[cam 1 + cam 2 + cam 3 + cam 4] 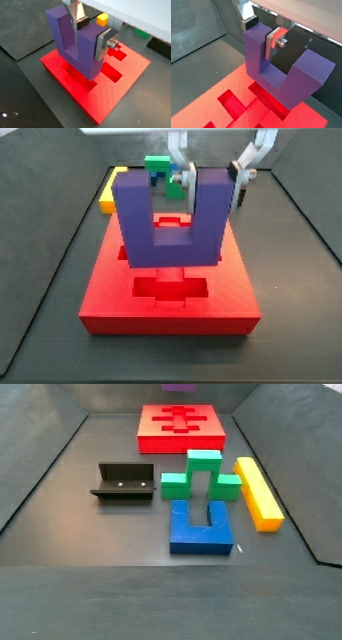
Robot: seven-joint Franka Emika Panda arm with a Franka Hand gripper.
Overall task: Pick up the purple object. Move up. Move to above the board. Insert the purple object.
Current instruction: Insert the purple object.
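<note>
Dark counter surrounds the board. In both wrist views my gripper clamps one arm of the purple object, base just over the recesses. In a side view, the object is still above the board; next I judge a straight, aligned descent.

A dark L-shaped fixture is standing on the dark floor at left. To its right, a green block is sitting just beyond a blue U-shaped block, whose open side is facing the green one. A long yellow bar is lying along their right side.
</note>
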